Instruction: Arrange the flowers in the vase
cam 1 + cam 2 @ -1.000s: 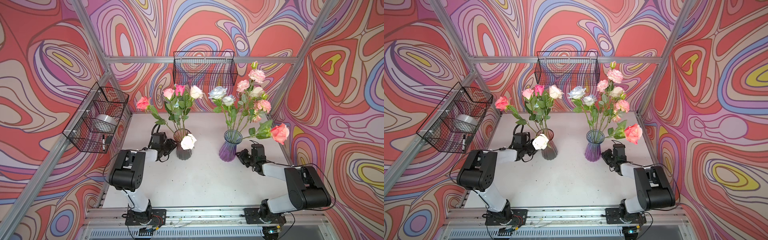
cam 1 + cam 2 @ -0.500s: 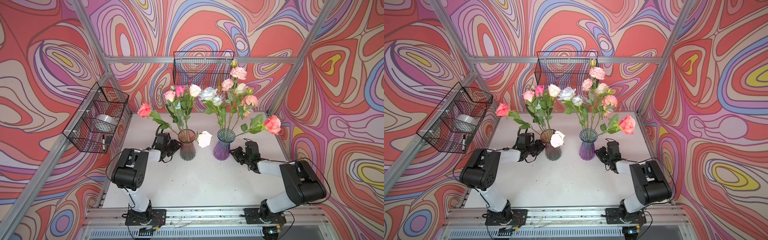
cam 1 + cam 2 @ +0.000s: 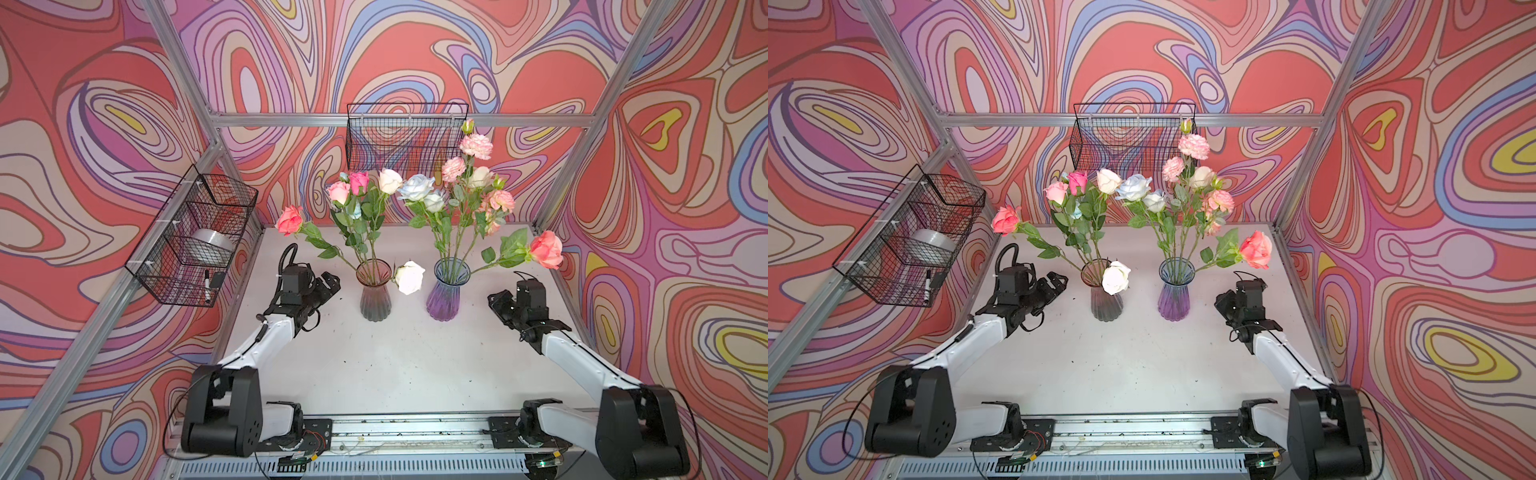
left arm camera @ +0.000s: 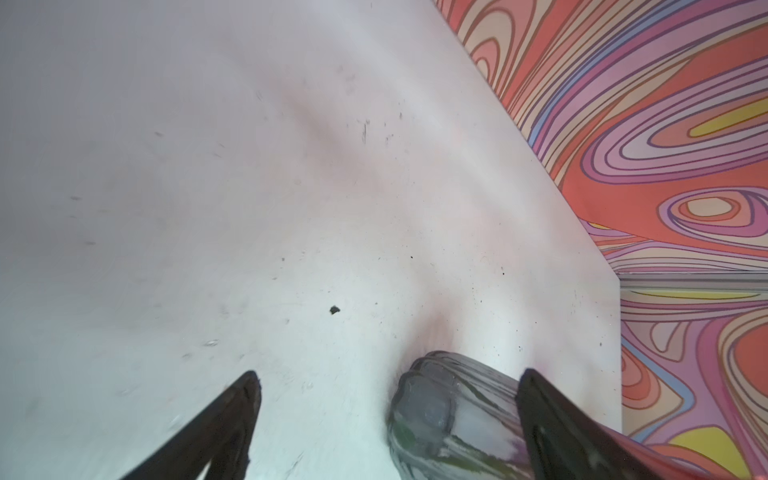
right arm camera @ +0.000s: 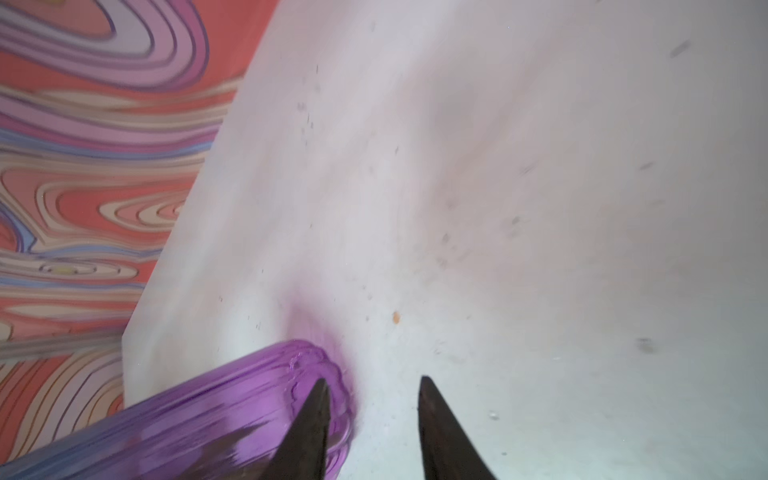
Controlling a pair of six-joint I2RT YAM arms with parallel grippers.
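Together, the grey vase and purple vase hold the flowers.

Left arm extends low over the table, left side; left gripper spread wide, empty. Right arm extends low, right side; right gripper partly parted, empty.

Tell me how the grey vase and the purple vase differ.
The grey vase is smoky grey-brown; the purple vase is violet with a bluish rim. The grey vase holds roses; the purple vase has carnations too, reaching higher. Both are ribbed glass, upright, side by side.
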